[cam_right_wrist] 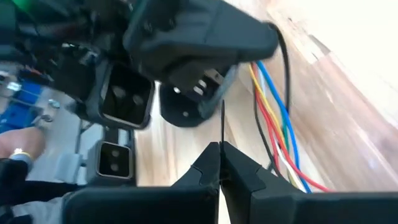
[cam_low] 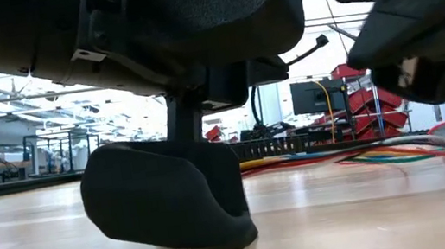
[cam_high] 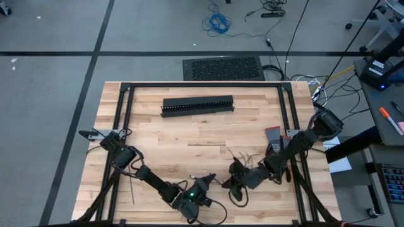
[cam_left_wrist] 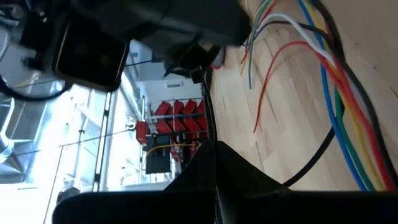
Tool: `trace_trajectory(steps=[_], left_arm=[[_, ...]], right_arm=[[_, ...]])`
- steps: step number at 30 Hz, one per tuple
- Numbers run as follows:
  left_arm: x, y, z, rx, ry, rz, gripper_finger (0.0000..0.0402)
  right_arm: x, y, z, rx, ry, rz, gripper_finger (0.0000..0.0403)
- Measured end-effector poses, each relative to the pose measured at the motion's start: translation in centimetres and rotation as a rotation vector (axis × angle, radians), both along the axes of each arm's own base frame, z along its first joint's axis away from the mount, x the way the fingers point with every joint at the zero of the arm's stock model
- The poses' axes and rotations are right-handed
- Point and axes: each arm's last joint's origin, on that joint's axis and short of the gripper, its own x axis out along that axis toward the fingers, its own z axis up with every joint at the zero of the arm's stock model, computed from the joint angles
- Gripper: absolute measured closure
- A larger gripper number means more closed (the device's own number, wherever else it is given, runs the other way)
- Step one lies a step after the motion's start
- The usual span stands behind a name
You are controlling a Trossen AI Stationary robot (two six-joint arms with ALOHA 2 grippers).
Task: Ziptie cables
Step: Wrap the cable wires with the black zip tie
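Wooden tabletop (cam_high: 189,126) carries all that matters for the next move, and read from left to right in the high view it goes so: left gripper (cam_high: 203,186), then right gripper, with the cables (cam_high: 235,183) by and beneath it. The left gripper sits low at the near edge, its fingers clenched together, and in its wrist view a very thin dark strip (cam_left_wrist: 207,106) runs straight out from between the tips; it seems to be a ziptie, though this is only a judgement. The cables lie by and beneath the right gripper, resting flat on the wood. In the left wrist view the cables (cam_left_wrist: 336,106) show as a loose bundle of blue, yellow, red, green, white and dark wires, with the ends splayed. Their long axis runs alongside the line of the left fingers, not across it, so the strip would have to go under or around the bundle from the side. The right gripper is also clenched, and a thin dark strip (cam_right_wrist: 222,134) stands between its tips too; the cables (cam_right_wrist: 273,124) pass just beside these fingers. Both grippers are close to the bundle, but the right one seems the nearer. Whether either finger touches the wires cannot be told.
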Motion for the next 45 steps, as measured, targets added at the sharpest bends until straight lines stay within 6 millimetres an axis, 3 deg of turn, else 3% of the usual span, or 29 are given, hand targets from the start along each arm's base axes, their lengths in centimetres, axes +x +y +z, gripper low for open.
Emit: trace_trajectory(steps=[8, 21, 45], left_arm=[[0.6, 0.4, 0.5, -0.106, -0.097, 0.002, 0.0399], [1.7, 1.3, 0.4, -0.413, -0.234, -0.077, 0.0381], [2.2, 1.4, 0.9, -0.494, -0.292, -0.124, 0.0379]], right_arm=[[-0.9, 1.1, 0.0, -0.041, -0.025, -0.018, 0.0403], [-1.1, 0.9, -0.4, -0.094, 0.013, -0.021, 0.0403], [-1.3, 0.7, -0.8, -0.114, 0.053, -0.027, 0.0403]])
